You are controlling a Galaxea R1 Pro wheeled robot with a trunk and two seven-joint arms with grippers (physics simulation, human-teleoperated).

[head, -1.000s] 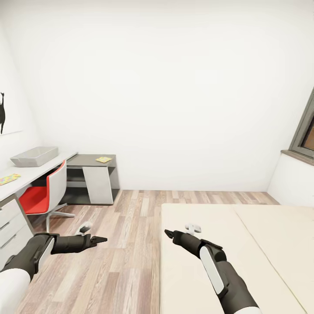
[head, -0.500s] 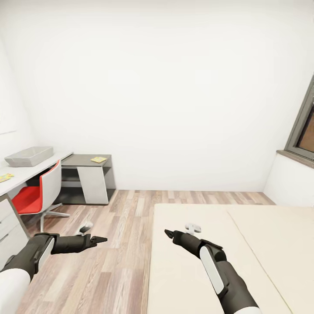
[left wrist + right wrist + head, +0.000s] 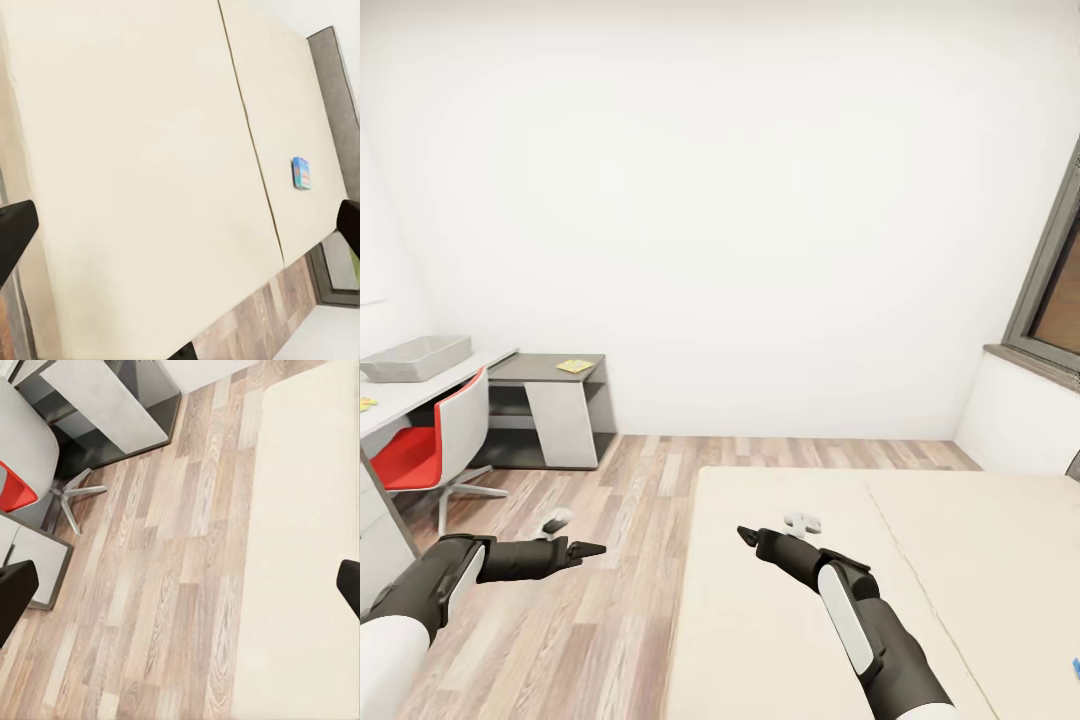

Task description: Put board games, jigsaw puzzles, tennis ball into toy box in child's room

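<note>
Resting on the beige two-part mattress (image 3: 150, 150), 1 small blue board-game box (image 3: 301, 172) — judged light, stiff, pinchable at its edges; both grippers — left (image 3: 588, 549), right (image 3: 746, 535) — spread, empty.

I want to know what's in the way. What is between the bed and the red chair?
In the head view, bare wood-plank floor lies between the bed and the red chair.

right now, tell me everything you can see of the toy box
The toy box is a light grey, shallow rectangular bin with sloping sides and a thick rim, plastic by its look. It sits upright on the white table, at the far left of the head view against the wall, behind the red chair. Its inside is hidden from this angle, so its contents cannot be told. Neither claw is near it.
</note>
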